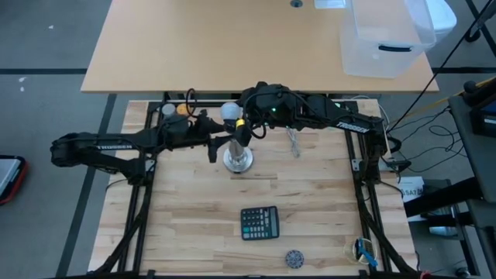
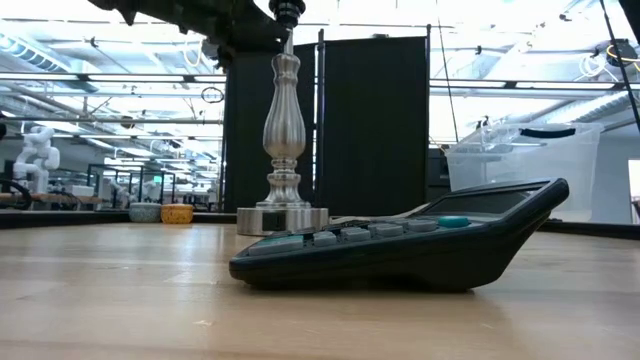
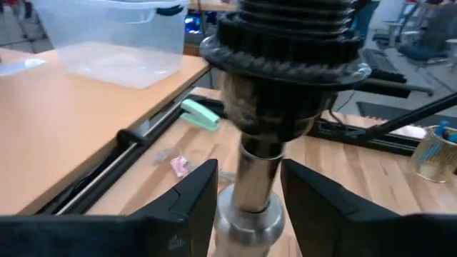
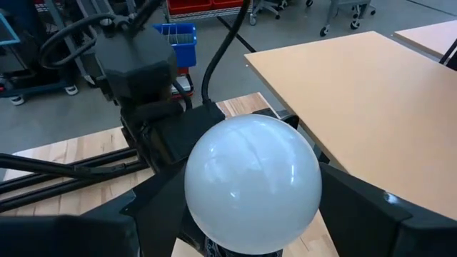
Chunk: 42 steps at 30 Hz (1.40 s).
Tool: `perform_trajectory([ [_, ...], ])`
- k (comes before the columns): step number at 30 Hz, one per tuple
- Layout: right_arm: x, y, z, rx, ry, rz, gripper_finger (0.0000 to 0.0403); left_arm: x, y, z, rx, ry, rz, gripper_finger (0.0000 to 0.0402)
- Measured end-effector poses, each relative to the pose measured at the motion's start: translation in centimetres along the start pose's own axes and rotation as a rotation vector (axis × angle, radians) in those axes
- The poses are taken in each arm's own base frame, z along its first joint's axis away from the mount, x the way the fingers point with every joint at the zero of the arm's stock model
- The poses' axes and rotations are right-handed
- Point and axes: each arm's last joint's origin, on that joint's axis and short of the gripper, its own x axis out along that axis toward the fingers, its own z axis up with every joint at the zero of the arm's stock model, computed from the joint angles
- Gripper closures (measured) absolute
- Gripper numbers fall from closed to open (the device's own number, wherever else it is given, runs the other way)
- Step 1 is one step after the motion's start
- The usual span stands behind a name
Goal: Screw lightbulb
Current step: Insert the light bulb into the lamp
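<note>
Your lightbulb sits clamped between the right gripper's two dark fingers, globe towards the wrist camera, held over the far-centre of the table right at the top of the silver stand. In the high view the bulb shows as a white spot just on the far side of the stand's column, so it looks tilted rather than plumb over the socket — I can't tell whether the screw base has entered the threads.

The left gripper reaches in from the left and brackets the stand's shaft below the dark ribbed socket. Its fingers sit either side of the metal, with slivers of gap showing, so it's partly open and close around the column; whether it actually bears on it, I can't say.

What could bite you here: if the bulb goes in at an angle, the threads will cross and bind. If the left fingers aren't tight, the stand may spin or tip under your twist. Squeeze too hard on smooth glass and it may slip or crack. The calculator lies well clear on the near side.
</note>
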Motion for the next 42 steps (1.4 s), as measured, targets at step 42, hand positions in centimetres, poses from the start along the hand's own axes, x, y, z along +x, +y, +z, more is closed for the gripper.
perform_trajectory([
  [42,0.1,-0.4,0.0,0.11,-0.015,-0.086,0.0124,3.0,0.7,-1.3,0.028,-0.011,0.08,0.0328],
])
